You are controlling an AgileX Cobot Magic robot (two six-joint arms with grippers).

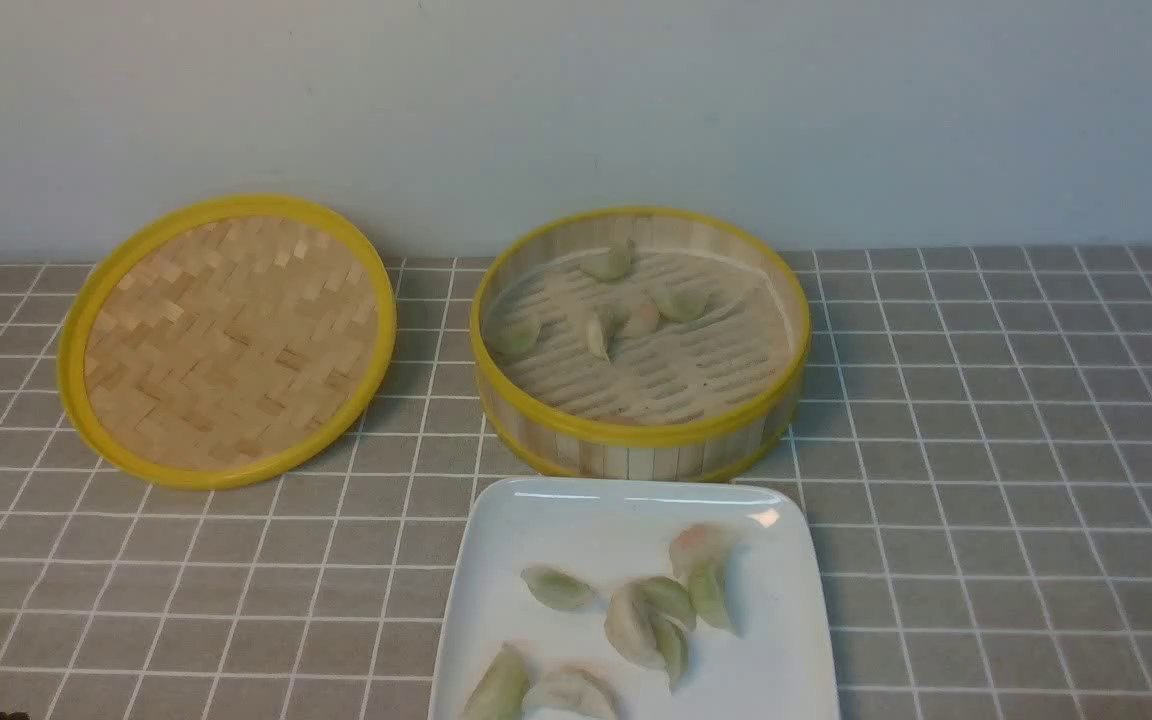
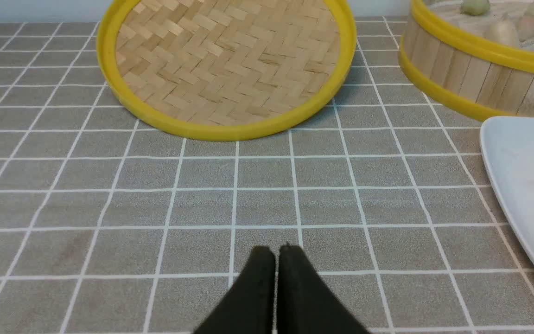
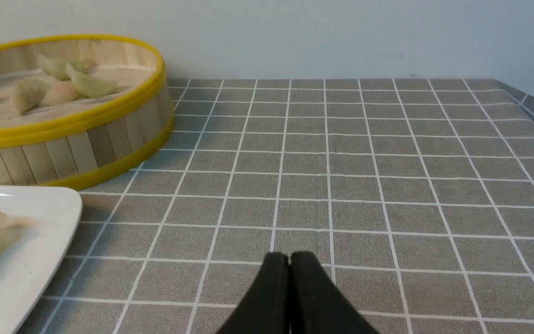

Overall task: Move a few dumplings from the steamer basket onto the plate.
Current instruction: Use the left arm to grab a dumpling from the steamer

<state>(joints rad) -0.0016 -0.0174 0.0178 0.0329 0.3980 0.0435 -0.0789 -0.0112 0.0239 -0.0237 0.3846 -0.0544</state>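
On the plate, several dumplings are already laid; about five are left in the basket just behind the plate. The task is judged largely done. Beside the plate, the left gripper and right gripper are pressed together, empty.

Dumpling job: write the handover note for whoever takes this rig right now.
Left gripper: shut, empty, low over the tablecloth in front of the lid.
Right gripper: shut, empty, over the cloth to the plate's right.
Steamer basket: uncovered, just behind the plate; about five dumplings visible inside.
Done: several plated dumplings.
Left: probably nothing; move more only if wanted.
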